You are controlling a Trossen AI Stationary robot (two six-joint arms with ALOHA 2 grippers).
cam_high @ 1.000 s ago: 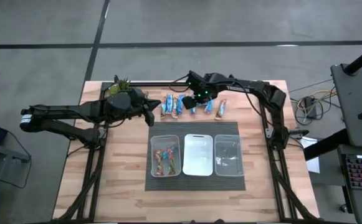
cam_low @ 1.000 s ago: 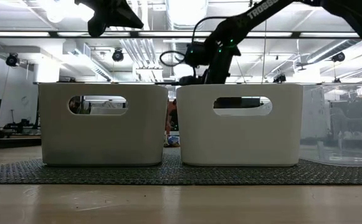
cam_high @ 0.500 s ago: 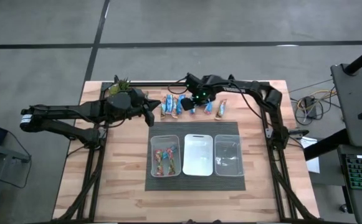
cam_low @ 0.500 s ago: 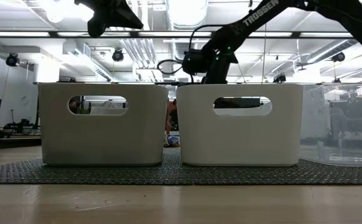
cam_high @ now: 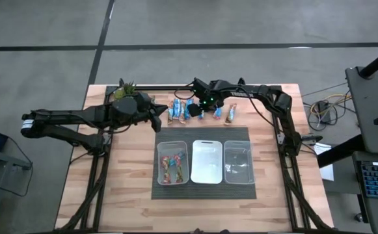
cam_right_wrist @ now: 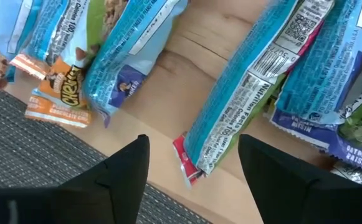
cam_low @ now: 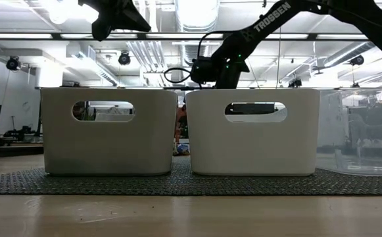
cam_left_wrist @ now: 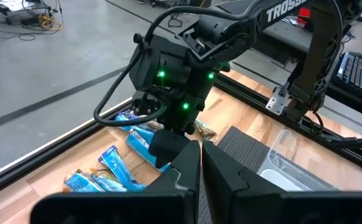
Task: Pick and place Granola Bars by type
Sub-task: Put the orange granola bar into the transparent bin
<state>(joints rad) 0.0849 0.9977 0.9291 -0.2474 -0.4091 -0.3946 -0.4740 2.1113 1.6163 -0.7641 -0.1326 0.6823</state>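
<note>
**Granola bars: right gripper moves in over the row**

Granola bars (cam_high: 202,112) in slim blue and brown wrappers lie in a row on the wooden table (cam_high: 127,182), just behind the dark mat (cam_high: 202,193). The right gripper (cam_high: 192,110) has dropped toward that row since a moment ago. Its jaws are partly open and hold nothing. A blue bar with a red end (cam_right_wrist: 246,99) sits between its fingers, so a grab looks close. The left gripper (cam_high: 160,119) waits shut beside the row. 3 plastic bins sit on the mat; only the left bin (cam_high: 173,162) has bars in it. Behind the table is a big workshop with bright ceiling lights (cam_low: 197,13).
</note>
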